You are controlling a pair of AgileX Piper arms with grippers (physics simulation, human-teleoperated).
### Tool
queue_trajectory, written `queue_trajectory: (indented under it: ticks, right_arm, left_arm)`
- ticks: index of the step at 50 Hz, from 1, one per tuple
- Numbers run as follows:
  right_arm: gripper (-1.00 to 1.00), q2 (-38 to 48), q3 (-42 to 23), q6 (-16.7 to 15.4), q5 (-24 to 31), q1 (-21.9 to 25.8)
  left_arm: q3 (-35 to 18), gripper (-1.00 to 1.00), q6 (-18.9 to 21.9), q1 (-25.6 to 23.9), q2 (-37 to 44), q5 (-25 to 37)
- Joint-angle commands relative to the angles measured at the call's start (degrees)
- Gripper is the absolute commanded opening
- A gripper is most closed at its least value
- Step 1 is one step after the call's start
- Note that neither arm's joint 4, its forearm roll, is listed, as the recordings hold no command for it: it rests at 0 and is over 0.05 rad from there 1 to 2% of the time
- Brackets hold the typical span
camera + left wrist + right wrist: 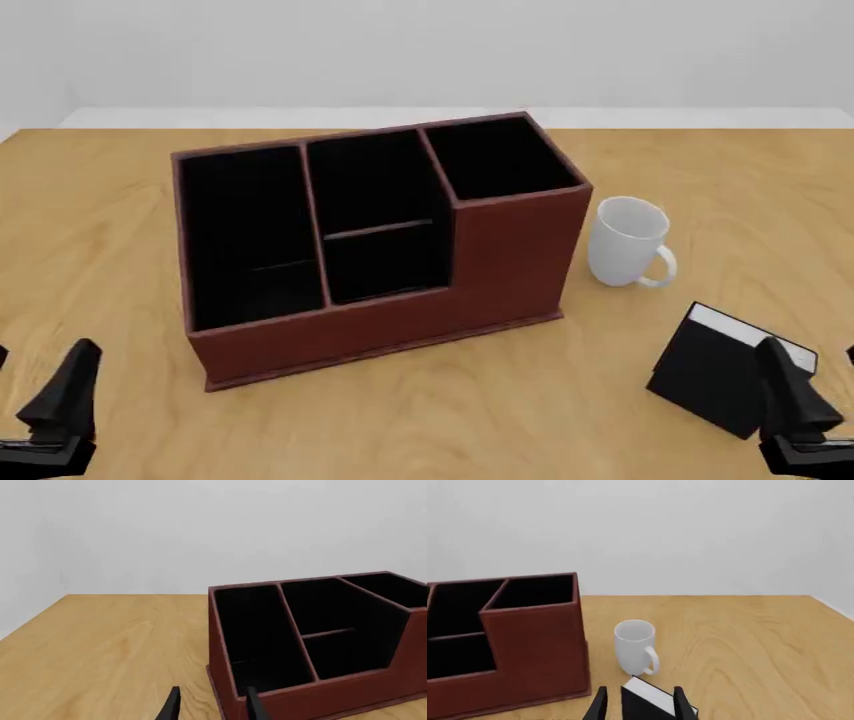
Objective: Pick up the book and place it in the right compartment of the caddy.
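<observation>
Right now I'm lining up the grasp: right tool [637,705] spread open, still short of the book [718,368] at lower right of the front view. Left tool [212,707] open, idle. Next: close, lift toward the right compartment [501,158] of the caddy [400,320].

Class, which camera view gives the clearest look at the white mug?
The front view: the mug shows whole, handle included, between the caddy and the book. The right wrist view also shows it, its base visible just above the book. The left wrist view misses it.
</observation>
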Motion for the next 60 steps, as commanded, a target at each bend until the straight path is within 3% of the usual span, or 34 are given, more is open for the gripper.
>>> queue_trajectory:
  ticks: [1,5,9,11,12,14,16,17,20,25,27,28,40,48,49,53,60]
  right_arm:
    - [1.00,0.1,-0.5,-1.3,1.0,-0.6]
    - [1.00,0.8,-2.6,-1.9,2.9,-1.3]
    - [1.00,6.7,-7.3,-5.4,4.7,-0.1]
    - [1.00,6.7,-10.1,-5.2,7.5,2.2]
    - [1.00,7.9,-10.9,-7.4,8.0,1.8]
    - [1.00,9.4,-12.8,-7.7,9.5,2.5]
    - [1.00,8.6,-14.1,-11.0,11.7,1.5]
    - [1.00,9.3,-14.5,-10.4,12.4,1.8]
    - [1.00,9.9,-15.2,-13.6,14.7,1.5]
    - [1.00,11.1,-18.3,-15.9,19.3,1.5]
    - [1.00,12.0,-20.7,-18.9,21.8,1.4]
    - [1.00,13.4,-21.6,-18.5,22.7,1.8]
    - [1.00,21.6,-27.8,-28.2,26.3,-0.7]
    - [1.00,28.8,-37.7,-29.9,33.1,0.9]
    - [1.00,29.0,-38.3,-32.6,32.8,-0.8]
    - [1.00,31.7,-42.6,-34.3,36.5,-0.6]
    - [1.00,36.0,-47.5,-40.4,40.0,-1.0]
  left_arm:
    - [0.0,1.00,0.0,0.0,0.0,0.0]
    - [0.0,1.00,0.0,0.0,0.0,0.0]
    - [0.0,1.00,0.0,0.0,0.0,0.0]
    - [0.0,1.00,0.0,0.0,0.0,0.0]
    - [0.0,1.00,0.0,0.0,0.0,0.0]
    - [0.0,1.00,0.0,0.0,0.0,0.0]
    - [0.0,1.00,0.0,0.0,0.0,0.0]
    - [0.0,1.00,0.0,0.0,0.0,0.0]
    - [0.0,1.00,0.0,0.0,0.0,0.0]
    - [0.0,1.00,0.0,0.0,0.0,0.0]
    - [0.0,1.00,0.0,0.0,0.0,0.0]
    - [0.0,1.00,0.0,0.0,0.0,0.0]
    - [0.0,1.00,0.0,0.0,0.0,0.0]
    - [0.0,1.00,0.0,0.0,0.0,0.0]
    - [0.0,1.00,0.0,0.0,0.0,0.0]
    - [0.0,1.00,0.0,0.0,0.0,0.0]
    - [0.0,1.00,0.0,0.0,0.0,0.0]
